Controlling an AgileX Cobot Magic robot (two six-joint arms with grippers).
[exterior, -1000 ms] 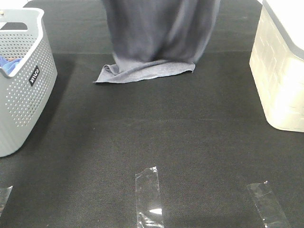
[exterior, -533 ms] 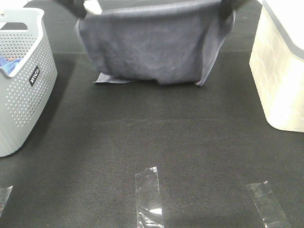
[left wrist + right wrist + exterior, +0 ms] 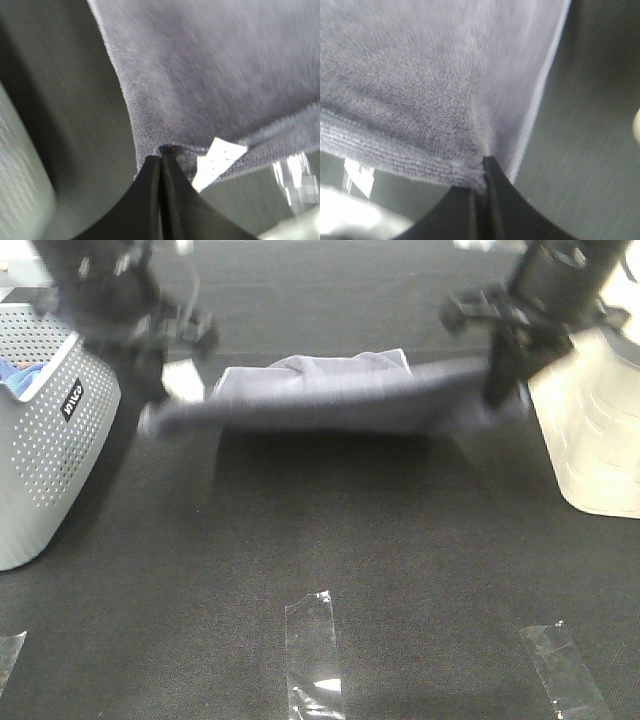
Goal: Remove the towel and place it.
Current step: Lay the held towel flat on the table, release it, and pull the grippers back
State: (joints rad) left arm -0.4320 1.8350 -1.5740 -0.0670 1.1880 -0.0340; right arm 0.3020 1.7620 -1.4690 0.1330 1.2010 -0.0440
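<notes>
From the high camera, the towel [image 3: 320, 400] is stretched sideways between the two arms at the far middle of the black tabletop [image 3: 350, 530], with a rumpled fold of it behind the taut near edge; motion blur hides whether that edge touches the tabletop; the left pincer [image 3: 152, 410] grips its left end just beside the grey perforated basket [image 3: 50, 450], which has a bright blue cloth [image 3: 15, 375] inside; the right pincer [image 3: 497, 390] grips the right end close to the white bin [image 3: 590, 430]; three clear tape strips, one of them [image 3: 315, 650], lie on the near tabletop, well apart from the towel.

In the left wrist view, the left pincer [image 3: 161, 165] is pressed together on a corner of the towel [image 3: 215, 75], the cloth puckering at the tips; a small white tag [image 3: 216, 157] hangs from the stitched hem just beside them.

In the right wrist view, the right pincer [image 3: 482, 170] is likewise pinched tight on the towel [image 3: 420, 75] at its hemmed corner; the cloth fans out from the tips, dark tabletop beyond its edge.
</notes>
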